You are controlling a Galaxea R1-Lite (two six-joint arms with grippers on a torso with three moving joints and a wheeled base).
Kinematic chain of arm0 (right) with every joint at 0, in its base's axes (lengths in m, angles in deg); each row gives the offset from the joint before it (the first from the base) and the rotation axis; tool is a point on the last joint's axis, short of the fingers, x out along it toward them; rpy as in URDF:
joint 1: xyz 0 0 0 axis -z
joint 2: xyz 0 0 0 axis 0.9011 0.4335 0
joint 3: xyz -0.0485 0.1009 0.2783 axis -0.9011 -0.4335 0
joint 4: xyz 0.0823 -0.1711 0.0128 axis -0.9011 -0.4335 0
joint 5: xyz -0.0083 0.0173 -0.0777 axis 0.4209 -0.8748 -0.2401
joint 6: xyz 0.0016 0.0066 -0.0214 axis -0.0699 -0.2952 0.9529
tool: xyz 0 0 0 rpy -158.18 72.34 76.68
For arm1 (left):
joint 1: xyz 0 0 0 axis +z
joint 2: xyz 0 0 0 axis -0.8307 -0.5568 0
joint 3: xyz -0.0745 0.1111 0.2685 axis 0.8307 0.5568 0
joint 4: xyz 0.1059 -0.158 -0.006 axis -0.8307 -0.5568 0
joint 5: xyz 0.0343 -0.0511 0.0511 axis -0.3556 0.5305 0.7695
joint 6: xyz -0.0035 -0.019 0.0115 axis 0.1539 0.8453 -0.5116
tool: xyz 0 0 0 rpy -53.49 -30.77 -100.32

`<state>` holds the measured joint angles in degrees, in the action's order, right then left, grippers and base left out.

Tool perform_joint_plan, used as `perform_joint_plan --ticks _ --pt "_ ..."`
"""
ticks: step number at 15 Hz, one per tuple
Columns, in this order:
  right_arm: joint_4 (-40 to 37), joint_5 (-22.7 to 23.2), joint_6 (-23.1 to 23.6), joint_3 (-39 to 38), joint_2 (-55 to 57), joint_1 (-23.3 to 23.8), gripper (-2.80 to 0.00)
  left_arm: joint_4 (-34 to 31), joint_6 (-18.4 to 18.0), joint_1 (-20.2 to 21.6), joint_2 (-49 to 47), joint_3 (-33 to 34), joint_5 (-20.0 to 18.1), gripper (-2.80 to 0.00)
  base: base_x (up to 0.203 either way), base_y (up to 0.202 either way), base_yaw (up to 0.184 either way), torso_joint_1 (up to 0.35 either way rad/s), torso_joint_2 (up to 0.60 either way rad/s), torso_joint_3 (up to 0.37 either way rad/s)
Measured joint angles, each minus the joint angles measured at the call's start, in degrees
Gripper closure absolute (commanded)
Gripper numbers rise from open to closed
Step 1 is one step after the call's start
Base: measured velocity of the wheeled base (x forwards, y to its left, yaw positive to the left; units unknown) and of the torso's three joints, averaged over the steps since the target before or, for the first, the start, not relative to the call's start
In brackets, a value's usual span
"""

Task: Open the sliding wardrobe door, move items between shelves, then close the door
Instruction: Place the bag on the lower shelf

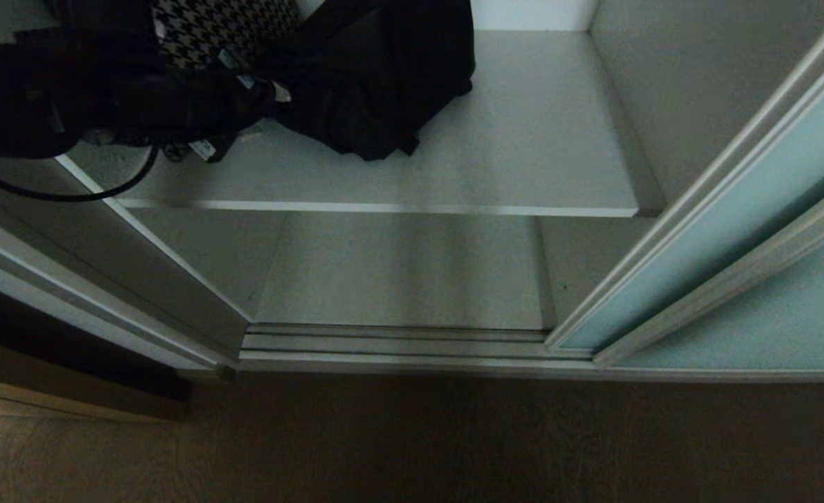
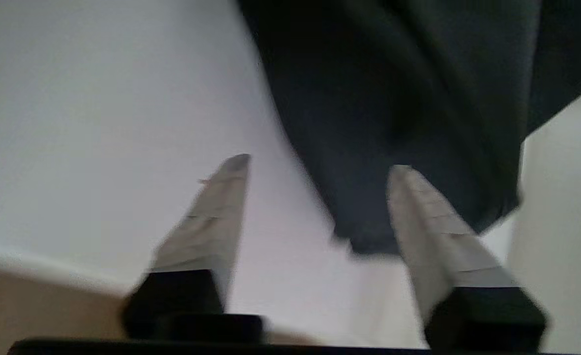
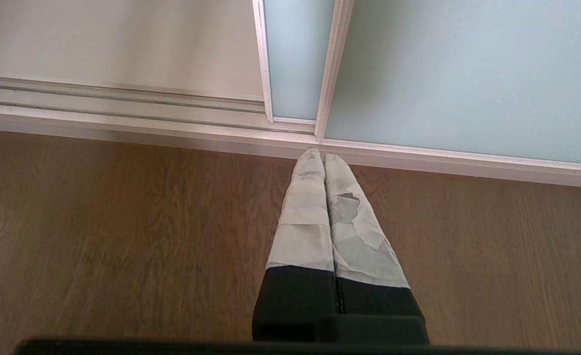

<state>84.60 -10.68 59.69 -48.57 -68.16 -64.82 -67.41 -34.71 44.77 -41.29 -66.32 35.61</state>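
The black garment (image 1: 377,84) lies bunched on the upper shelf (image 1: 523,140), its hem near the front edge, so a shallow pinch by the left gripper (image 2: 315,197) could drag it off onto the lower shelf (image 1: 398,272). That arm reaches in from the left, fingers apart and empty just before the cloth. The right gripper (image 3: 322,162) hangs fingers together over the floor (image 3: 98,222), by the sliding wardrobe door (image 1: 733,230), which stands open

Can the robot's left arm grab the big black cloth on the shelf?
Probably yes. The left gripper is open, the crumpled black garment lies just ahead on the pale grey-white shelf, and nothing stands between them.
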Motion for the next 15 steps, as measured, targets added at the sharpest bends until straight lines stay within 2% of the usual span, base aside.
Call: perform_joint_plan --ticks 3,6,11,15 --pt "0.01 -0.02 0.01 0.00 0.00 0.00 0.00 0.57 3.59 -0.28 -4.53 -4.30 -0.34 -2.80 0.000 0.000 0.000 0.000 0.00 0.000" --pt "0.02 -0.03 0.00 0.00 0.00 0.00 0.00 0.79 5.86 -1.20 -7.30 -5.51 -1.33 -2.80 0.000 0.000 0.000 0.000 0.00 0.000" --pt "0.02 -0.04 -0.02 0.00 0.00 0.00 0.00 7.97 6.64 -4.65 -7.69 -5.89 -4.28 -2.80 0.000 0.000 0.000 0.000 0.00 0.000" --pt "0.02 0.00 0.00 0.00 0.00 0.00 0.00 8.85 9.37 -5.35 -6.40 -5.46 -4.20 -2.80 0.000 0.000 0.000 0.000 0.00 0.000"
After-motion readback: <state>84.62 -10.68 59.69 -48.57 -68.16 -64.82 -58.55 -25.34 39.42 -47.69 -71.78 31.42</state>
